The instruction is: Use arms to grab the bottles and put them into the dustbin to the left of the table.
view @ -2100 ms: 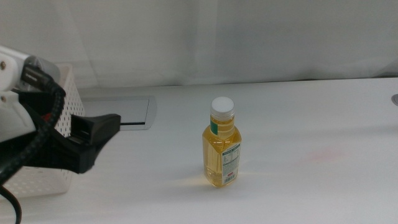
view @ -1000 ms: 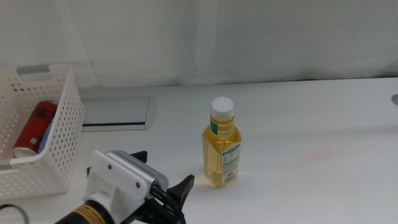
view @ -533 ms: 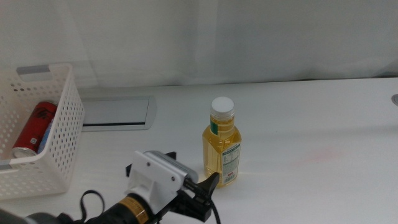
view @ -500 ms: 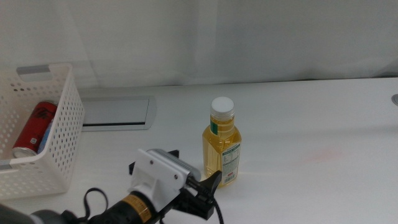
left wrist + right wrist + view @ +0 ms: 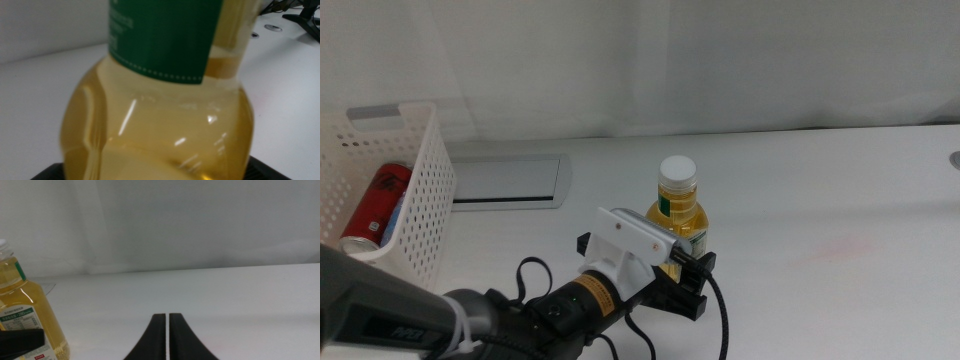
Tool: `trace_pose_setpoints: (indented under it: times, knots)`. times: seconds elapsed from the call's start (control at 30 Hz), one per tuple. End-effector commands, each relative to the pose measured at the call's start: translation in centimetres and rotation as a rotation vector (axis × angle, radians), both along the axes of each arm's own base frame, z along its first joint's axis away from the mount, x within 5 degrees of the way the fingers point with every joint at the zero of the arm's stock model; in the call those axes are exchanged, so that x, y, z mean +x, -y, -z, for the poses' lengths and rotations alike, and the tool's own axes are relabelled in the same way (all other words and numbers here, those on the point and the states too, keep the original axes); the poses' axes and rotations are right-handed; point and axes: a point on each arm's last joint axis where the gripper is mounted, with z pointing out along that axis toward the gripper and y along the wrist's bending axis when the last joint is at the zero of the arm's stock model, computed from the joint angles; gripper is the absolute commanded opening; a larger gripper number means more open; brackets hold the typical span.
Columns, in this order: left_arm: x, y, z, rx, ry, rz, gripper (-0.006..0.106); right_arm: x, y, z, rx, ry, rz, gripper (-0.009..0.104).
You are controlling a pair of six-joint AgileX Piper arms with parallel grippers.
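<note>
At mid-table (image 5: 800, 190), my left gripper (image 5: 688, 272) brackets the upright yellow-liquid bottle (image 5: 678, 215), jaws spread around its base; my right gripper (image 5: 167, 337) waits clenched. Beside it, the red soda can (image 5: 372, 208) lies in the dustbin (image 5: 420, 225).

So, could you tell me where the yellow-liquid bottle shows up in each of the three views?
Middle view: the yellow-liquid bottle stands near the centre of the table, with the left gripper at its base.
Left wrist view: the bottle fills the middle of the picture.
Right wrist view: it shows at the picture's side edge, beyond the right gripper.
Shared landmark: its green label.
</note>
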Motion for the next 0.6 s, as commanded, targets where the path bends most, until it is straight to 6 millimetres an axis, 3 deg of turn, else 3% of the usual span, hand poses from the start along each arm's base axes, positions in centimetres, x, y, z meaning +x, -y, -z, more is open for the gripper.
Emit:
trace_pose_setpoints:
  times: [0.0,0.13,0.2,0.27,0.4,0.43,0.57]
  knots:
    - [0.3,0.8,0.4,0.005,-0.028,0.019,0.087,-0.1,0.1,0.5,-0.014,-0.002,0.002,-0.002]
    - [1.0,1.4,0.0,-0.013,-0.041,0.011,0.083,-0.1,0.1,0.5,-0.014,-0.002,0.002,-0.002]
    - [1.2,1.6,0.0,-0.007,-0.050,0.010,0.072,-0.1,0.1,0.5,-0.014,-0.002,0.002,-0.002]
    - [1.3,1.7,0.0,0.005,-0.062,0.009,0.053,-0.1,0.1,0.5,-0.014,-0.002,0.002,-0.002]
    - [1.2,1.6,0.1,0.012,-0.070,0.009,-0.003,-0.1,0.1,0.5,-0.014,-0.002,0.002,-0.002]
    - [1.2,1.6,0.0,0.007,-0.064,0.009,-0.003,-0.1,0.1,0.5,-0.014,-0.002,0.002,-0.002]
    - [1.9,1.5,-3.4,-0.025,-0.006,-0.005,-0.003,-0.1,0.1,0.5,-0.014,-0.002,0.002,-0.002]
